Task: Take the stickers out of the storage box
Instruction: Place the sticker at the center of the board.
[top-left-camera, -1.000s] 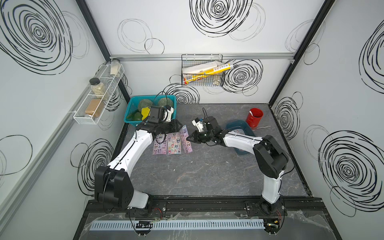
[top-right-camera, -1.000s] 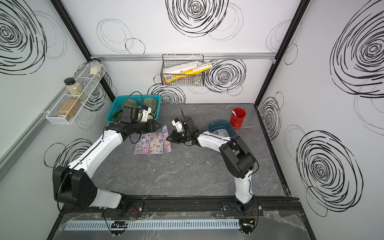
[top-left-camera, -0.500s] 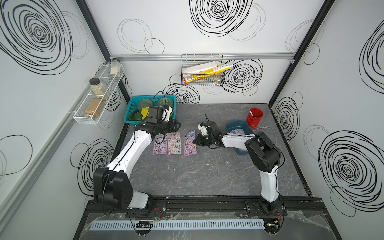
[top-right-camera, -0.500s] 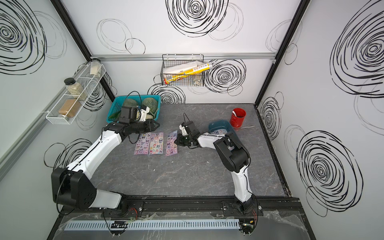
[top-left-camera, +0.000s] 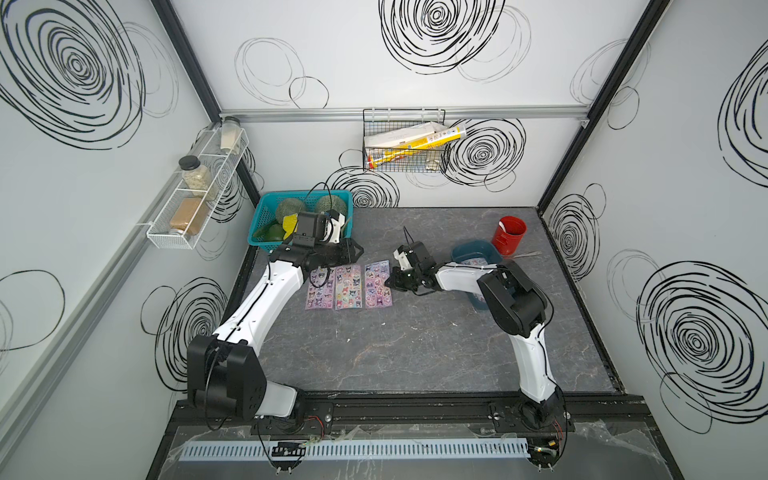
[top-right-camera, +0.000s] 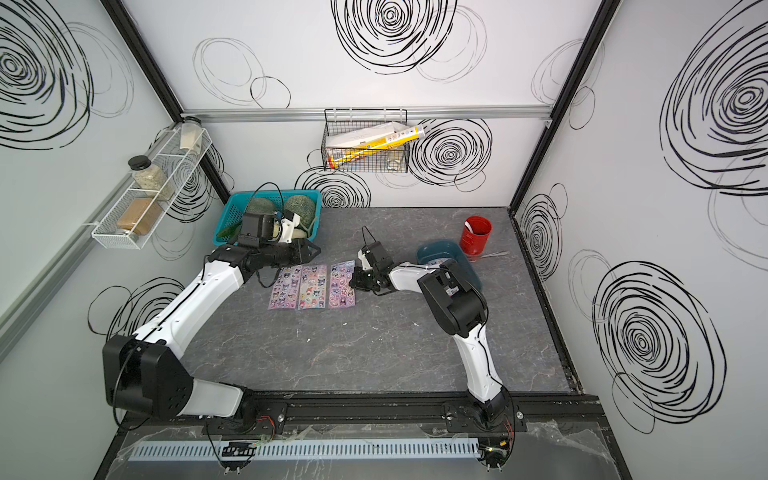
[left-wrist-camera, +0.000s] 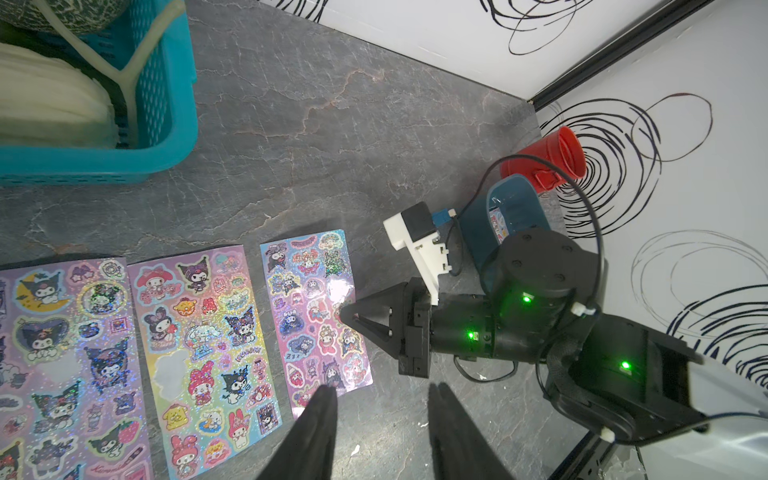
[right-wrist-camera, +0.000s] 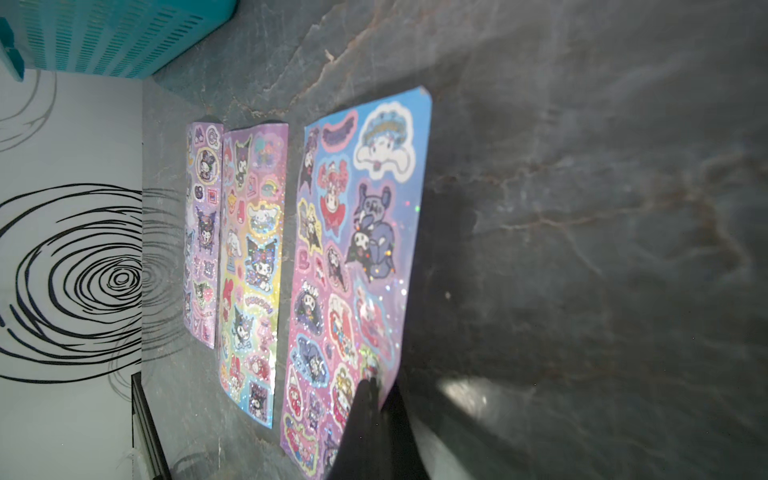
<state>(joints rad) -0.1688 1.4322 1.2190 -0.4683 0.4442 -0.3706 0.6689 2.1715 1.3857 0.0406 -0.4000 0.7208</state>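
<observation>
Three sticker sheets lie flat side by side on the dark table: a lilac one (top-left-camera: 318, 289), a pastel one (top-left-camera: 348, 286) and a pink-blue one (top-left-camera: 377, 284). My right gripper (top-left-camera: 388, 284) is low at the pink-blue sheet's (right-wrist-camera: 353, 249) long edge, shut on that edge. My left gripper (top-left-camera: 357, 251) hovers open at the sheets' far end, holding nothing; in its wrist view one finger (left-wrist-camera: 320, 411) overlaps a corner of that sheet (left-wrist-camera: 311, 311). The dark teal storage box (top-left-camera: 473, 253) stands behind the right arm, partly hidden, with more stickers (left-wrist-camera: 496, 220) showing inside.
A bright-blue lattice basket (top-left-camera: 305, 194) with melons stands at the back left, close behind the left wrist. A red cup (top-left-camera: 509, 235) stands just beyond the storage box, a thin utensil (top-left-camera: 525, 254) beside it. A wire basket (top-left-camera: 405, 145) and a jar shelf (top-left-camera: 195, 195) hang on the walls.
The right gripper has lowered the pink-blue sheet from a raised, tilted hold to lie flat, a little right of the other two. The left arm has hardly moved.
</observation>
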